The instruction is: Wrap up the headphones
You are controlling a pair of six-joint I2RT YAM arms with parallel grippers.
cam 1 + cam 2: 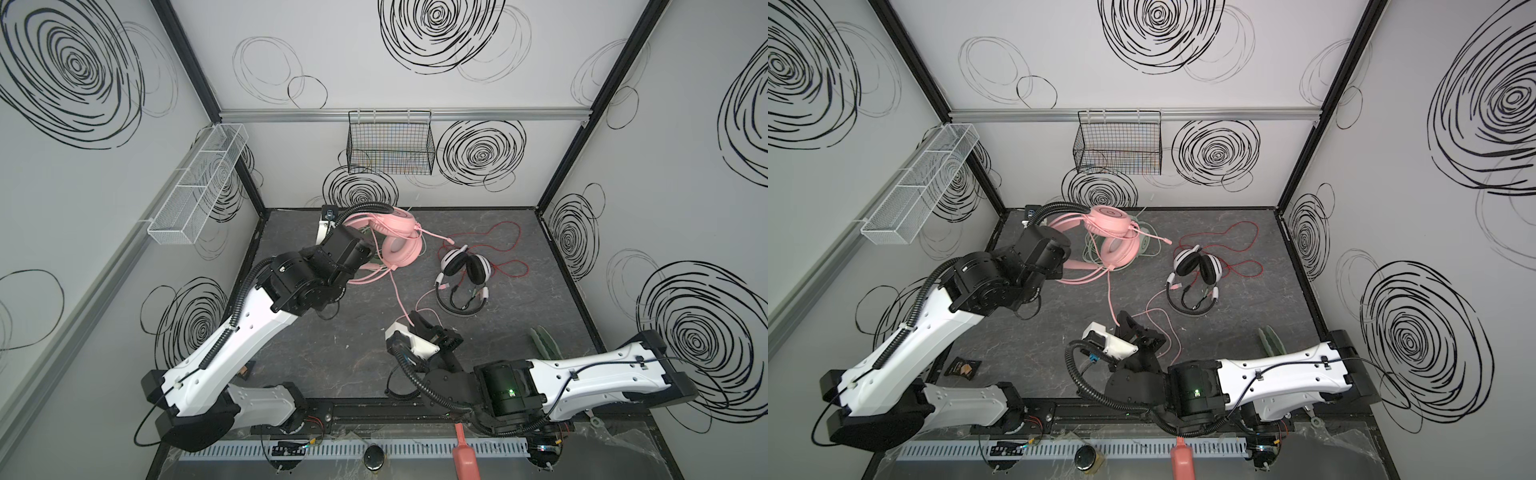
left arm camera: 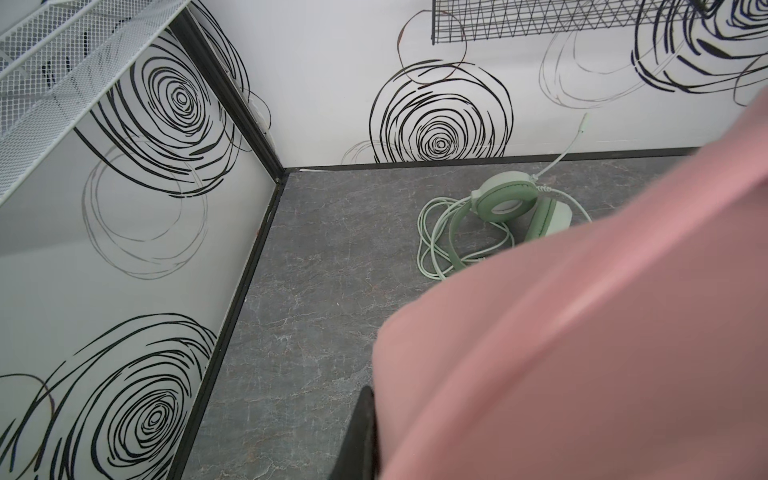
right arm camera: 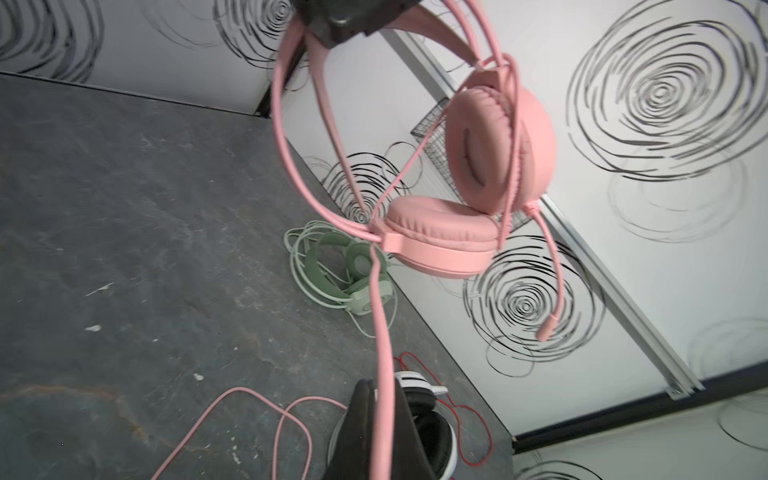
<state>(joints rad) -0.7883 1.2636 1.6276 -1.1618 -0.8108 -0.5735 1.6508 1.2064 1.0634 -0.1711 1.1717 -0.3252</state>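
The pink headphones [image 1: 399, 245] [image 1: 1113, 245] hang lifted above the back of the table. My left gripper [image 1: 362, 251] [image 1: 1064, 259] is shut on their headband, which fills the left wrist view as a pink mass [image 2: 582, 332] beside one dark finger [image 2: 365, 432]. The pink cable [image 1: 397, 297] [image 3: 382, 324] runs taut down to my right gripper [image 1: 415, 322] [image 3: 380, 399], shut on it; the slack loops on the table. The mint-green headphones [image 2: 507, 199] [image 3: 357, 270] lie beneath the pink pair, cable coiled. The white-and-black headphones [image 1: 463, 266] [image 1: 1198, 266] lie to the right with a loose red cable [image 1: 507, 249].
A black wire basket [image 1: 390, 145] hangs on the back wall. A white mesh shelf [image 1: 199, 183] runs along the left wall. A green object [image 1: 544, 343] stands by the right arm. At the front edge are a salmon tool [image 1: 467, 453] and a small packet [image 1: 963, 368].
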